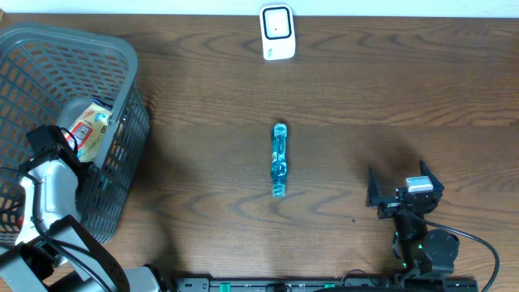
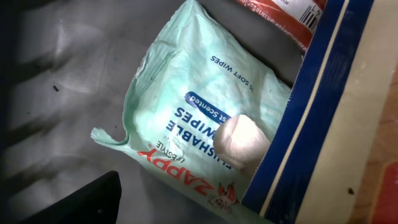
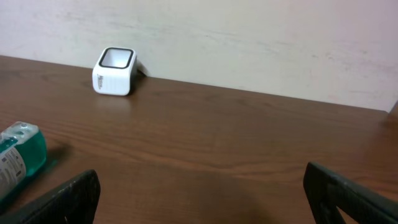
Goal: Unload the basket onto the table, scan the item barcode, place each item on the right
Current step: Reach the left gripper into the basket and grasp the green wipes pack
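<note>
Left claw (image 2: 168,168) — jaws apart over mint-green soft pack of flushable wipes (image 2: 205,93) in grey plastic basket (image 1: 130,122); I should straddle its middle squarely, close gently.

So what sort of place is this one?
Probably a mock shop checkout: a white scanner at the far edge of the table, a grey basket holding packaged goods such as wipes, and a blue bottle lying mid-table.

Left arm (image 1: 50,182) is white with black joints; right arm (image 1: 423,243) is black, trailing a cable (image 1: 491,253).
</note>
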Controlling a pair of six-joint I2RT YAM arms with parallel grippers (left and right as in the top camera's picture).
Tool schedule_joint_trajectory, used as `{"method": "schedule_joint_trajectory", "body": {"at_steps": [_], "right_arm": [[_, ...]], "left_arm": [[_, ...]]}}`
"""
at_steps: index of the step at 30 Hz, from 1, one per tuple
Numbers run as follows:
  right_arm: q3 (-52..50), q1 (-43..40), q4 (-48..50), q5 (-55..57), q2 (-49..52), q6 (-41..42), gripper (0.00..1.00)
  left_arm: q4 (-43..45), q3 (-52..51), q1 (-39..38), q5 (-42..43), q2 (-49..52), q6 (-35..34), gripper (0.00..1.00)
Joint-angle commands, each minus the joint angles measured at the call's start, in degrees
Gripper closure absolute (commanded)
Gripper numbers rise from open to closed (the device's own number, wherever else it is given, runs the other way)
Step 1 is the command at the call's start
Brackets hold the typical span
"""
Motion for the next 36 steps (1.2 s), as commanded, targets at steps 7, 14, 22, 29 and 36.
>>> {"method": "schedule_joint_trajectory", "body": {"at_steps": [7, 14, 22, 29, 36], "right_arm": [[-0.2, 0.4, -0.1, 0.1, -0.3, -0.6, 0.01], [-0.2, 0.4, -0.1, 0.0, -0.3, -0.6, 0.01], [-0.2, 0.4, -0.1, 0.1, -0.3, -0.6, 0.01], [-0.2, 0.4, -0.1, 0.1, -0.3, -0.6, 0.01], [-0.2, 0.4, -0.1, 0.1, -0.3, -0.6, 0.01]], "left_arm": [[-4.0, -0.8, 0.3, -2.0, -4.5, 0.0, 0.15], [-6.1, -0.8, 0.3, -7.3, -14.7, -0.1, 0.04], [-5.8, -4.3, 0.3, -7.4, -10.9, -9.2, 0.04], [1.7, -8.9, 0.2, -5.0, -5.0, -10.6, 0.03], [5.2, -9.3, 0.3, -3.9, 1.2, -10.6, 0.04]]}}
